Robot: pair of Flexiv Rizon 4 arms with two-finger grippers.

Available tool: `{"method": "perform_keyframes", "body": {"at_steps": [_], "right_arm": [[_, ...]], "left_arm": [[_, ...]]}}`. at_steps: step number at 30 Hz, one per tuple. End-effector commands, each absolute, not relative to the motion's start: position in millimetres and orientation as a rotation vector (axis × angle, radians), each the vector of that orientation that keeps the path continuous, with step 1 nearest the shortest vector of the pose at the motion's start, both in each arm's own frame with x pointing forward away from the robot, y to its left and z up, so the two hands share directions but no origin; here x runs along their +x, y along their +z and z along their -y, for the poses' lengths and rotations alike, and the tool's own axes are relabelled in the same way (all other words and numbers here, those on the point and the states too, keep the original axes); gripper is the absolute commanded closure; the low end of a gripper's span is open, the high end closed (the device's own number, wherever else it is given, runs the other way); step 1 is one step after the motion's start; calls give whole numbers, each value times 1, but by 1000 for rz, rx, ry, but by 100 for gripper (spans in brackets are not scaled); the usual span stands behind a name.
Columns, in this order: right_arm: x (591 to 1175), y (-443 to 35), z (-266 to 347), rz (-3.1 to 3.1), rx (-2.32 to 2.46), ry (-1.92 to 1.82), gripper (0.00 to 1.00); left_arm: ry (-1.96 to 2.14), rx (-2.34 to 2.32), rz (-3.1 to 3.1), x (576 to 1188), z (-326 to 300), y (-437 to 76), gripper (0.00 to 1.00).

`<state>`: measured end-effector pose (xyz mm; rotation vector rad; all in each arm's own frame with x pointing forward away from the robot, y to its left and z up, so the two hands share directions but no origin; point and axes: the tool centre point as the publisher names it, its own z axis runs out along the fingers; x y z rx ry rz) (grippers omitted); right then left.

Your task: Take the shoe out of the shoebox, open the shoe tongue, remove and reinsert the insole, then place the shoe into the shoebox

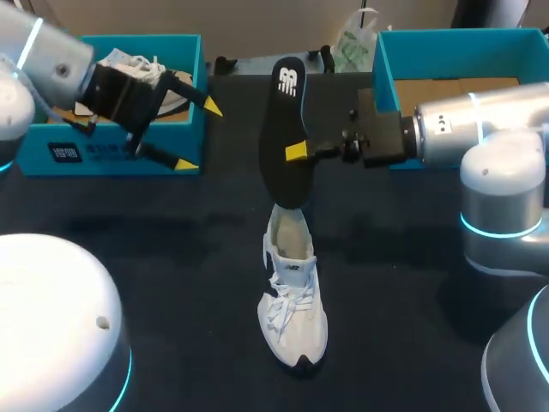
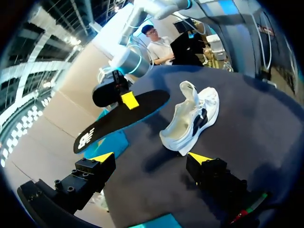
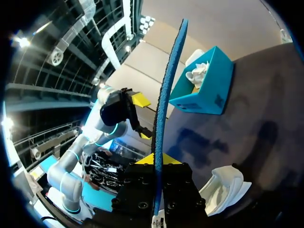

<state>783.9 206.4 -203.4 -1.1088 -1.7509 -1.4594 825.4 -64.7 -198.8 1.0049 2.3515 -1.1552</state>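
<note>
Right tool clamps black insole upright just above white shoe; left tool gapes wide, well left of shoe.

White shoe, black insole, teal shoebox

**Dark bench under soft, diffuse light**

The bench has a matte, blue-black top, plain and even in tone. It fills most of the head view, running from the near side back to a straight far edge. Soft-edged shadows lie on it: a broad dim band across the left half, and darker patches around the middle and toward the right. Their blurred outlines suggest diffuse light from above rather than a single hard lamp. In both wrist views the same dark surface spreads out ahead, again marked with loose, blurred shadows, and it curves away to a rounded edge.
</note>
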Motion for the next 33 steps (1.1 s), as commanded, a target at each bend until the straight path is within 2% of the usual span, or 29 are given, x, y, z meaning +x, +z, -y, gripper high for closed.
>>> {"method": "perform_keyframes", "body": {"at_steps": [1,6,14,17,29,33], "right_arm": [[783,-203,-207,1752,-1113,-1458,100],[783,-203,-207,1752,-1113,-1458,100],[786,-216,-190,1847,-1018,-1570,100],[782,-222,-189,1888,-954,-1649,100],[782,-222,-189,1888,-954,-1649,100],[777,-237,-190,1893,-921,-1714,100]], "left_arm": [[-1088,1080,-2518,826,67,-193,0],[-1143,1060,-2546,821,68,-195,0],[-1084,735,-2742,789,78,-220,0],[-1039,367,-2916,775,83,-233,0],[-1039,367,-2916,775,83,-233,0],[-993,356,-2959,768,86,-246,0]]}}
